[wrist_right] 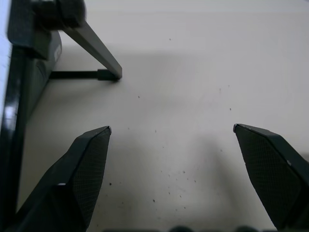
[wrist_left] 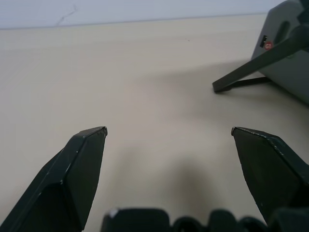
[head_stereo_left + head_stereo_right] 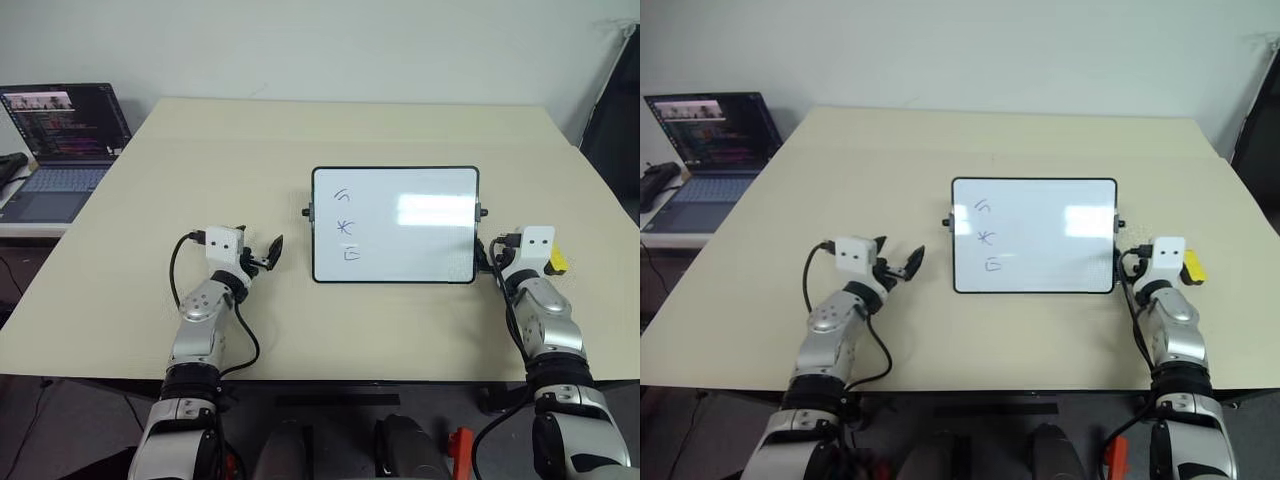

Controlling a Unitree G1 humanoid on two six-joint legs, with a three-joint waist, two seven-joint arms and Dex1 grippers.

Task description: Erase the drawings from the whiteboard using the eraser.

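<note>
light: bright, even | glare: whiteboard (image 3: 400,225) | shadows: soft | focus: sharp

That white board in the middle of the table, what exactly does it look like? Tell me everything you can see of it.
The whiteboard is a glossy white rectangle in a thin black frame with rounded corners and a small black knob at each short side. It sits near the middle of the tan table, propped on thin dark legs behind it, as the wrist views show. Three small dark drawings run in a column near its left edge; the rest is blank, with glare. Nothing touches it; the right gripper is close beside it.
</note>
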